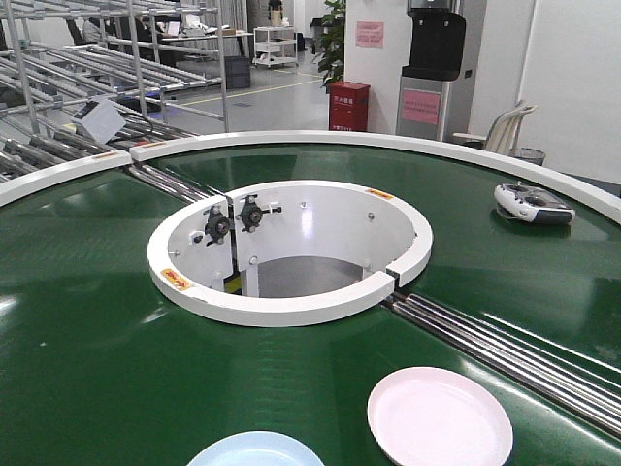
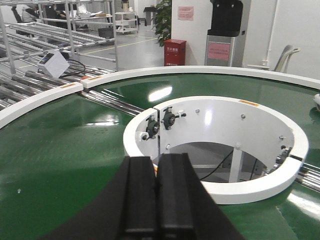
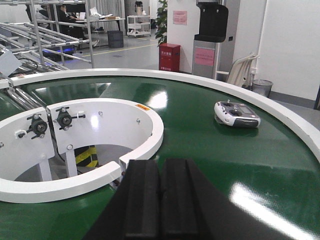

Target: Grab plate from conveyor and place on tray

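A pale pink plate [image 1: 440,417] lies on the green conveyor [image 1: 87,320] at the front right of the front view. A light blue plate [image 1: 254,450] shows only its top edge at the bottom of that view. My left gripper [image 2: 156,162] is shut with nothing in it, held above the belt [image 2: 60,150] just before the white central opening [image 2: 220,145]. My right gripper [image 3: 160,165] is also shut and empty, above the belt [image 3: 220,150] to the right of that opening [image 3: 80,145]. Neither wrist view shows a plate. The tray is out of view.
A grey-white remote controller [image 1: 534,203] [image 3: 237,114] lies on the belt at the far right. Steel rollers [image 1: 505,349] cross the belt right of the opening. Metal racks [image 1: 87,58] stand behind at left, and a red box [image 1: 349,105] sits beyond the rim.
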Available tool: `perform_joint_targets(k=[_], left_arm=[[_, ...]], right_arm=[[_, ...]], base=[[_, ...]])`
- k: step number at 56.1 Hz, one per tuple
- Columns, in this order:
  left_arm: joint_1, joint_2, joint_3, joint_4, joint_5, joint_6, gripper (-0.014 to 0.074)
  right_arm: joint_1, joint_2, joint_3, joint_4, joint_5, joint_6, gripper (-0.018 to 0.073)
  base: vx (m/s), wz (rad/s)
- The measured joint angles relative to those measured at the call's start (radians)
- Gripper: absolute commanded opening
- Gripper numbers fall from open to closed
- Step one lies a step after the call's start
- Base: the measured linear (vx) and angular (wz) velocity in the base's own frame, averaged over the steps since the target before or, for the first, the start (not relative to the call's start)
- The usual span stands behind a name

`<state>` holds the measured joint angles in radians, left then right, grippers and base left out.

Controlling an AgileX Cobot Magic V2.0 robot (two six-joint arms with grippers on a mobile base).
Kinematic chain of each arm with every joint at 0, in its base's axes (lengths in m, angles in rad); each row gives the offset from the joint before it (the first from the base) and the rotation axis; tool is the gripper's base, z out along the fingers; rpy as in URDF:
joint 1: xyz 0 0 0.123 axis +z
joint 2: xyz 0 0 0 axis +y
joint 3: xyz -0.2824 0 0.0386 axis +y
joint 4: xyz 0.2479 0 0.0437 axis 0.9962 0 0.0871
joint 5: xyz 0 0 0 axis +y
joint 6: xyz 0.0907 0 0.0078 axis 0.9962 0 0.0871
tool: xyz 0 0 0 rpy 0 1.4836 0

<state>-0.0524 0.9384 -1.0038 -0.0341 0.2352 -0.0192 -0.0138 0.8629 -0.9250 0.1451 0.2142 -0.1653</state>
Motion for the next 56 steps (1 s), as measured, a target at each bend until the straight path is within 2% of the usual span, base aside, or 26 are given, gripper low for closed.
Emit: perform_joint_targets(k=[11,15,18,23,30,36,45,52,56], left_arm=[[-0.002,0.001,-0.001,0.0,0.0,0.0,0.0453],[-0.002,0.001,-0.002,0.0,0.001,0.0,0.0522],[-0.002,0.003,-0.002,0.0,0.001,-0.001,0.054],[-0.003,0.021,-0.002,-0.004,0.0,-0.017,0.0541],[-0.024,0.065,-0.002,-0.054,0.038,-0.076,0.0541],[-0.068,0.116,-0.003,-0.091,0.158,-0.078,0.0541],[-0.158,0.245,-0.003,-0.12,0.339,-0.078,0.0538],[-0.225,0.377,-0.003,-0.148,0.362,-0.078,0.0538],[-0.24,0.447,-0.003,-0.157,0.357,-0.082,0.0538]], right_arm=[[0.0,0.0,0.0,0.0,-0.003,0.0,0.0522],[0.0,0.0,0.0,0.0,-0.003,0.0,0.0591],[0.0,0.0,0.0,0.0,-0.003,0.0,0.0625],[0.0,0.0,0.0,-0.001,-0.004,0.0,0.0629],[0.0,0.02,0.0,0.038,0.012,0.0,0.061],[0.0,0.076,-0.003,0.078,0.098,0.0,0.0605],[0.0,0.237,-0.003,0.085,0.234,0.0,0.0593],[0.0,0.368,-0.008,0.085,0.29,0.004,0.0593],[0.0,0.439,-0.036,0.08,0.346,0.026,0.0593]], base=[[0.0,0.0],[0.0,0.0],[0.0,0.0],[0.0,0.0],[0.0,0.0],[0.0,0.0],[0.0,0.0],[0.0,0.0],[0.0,0.0]])
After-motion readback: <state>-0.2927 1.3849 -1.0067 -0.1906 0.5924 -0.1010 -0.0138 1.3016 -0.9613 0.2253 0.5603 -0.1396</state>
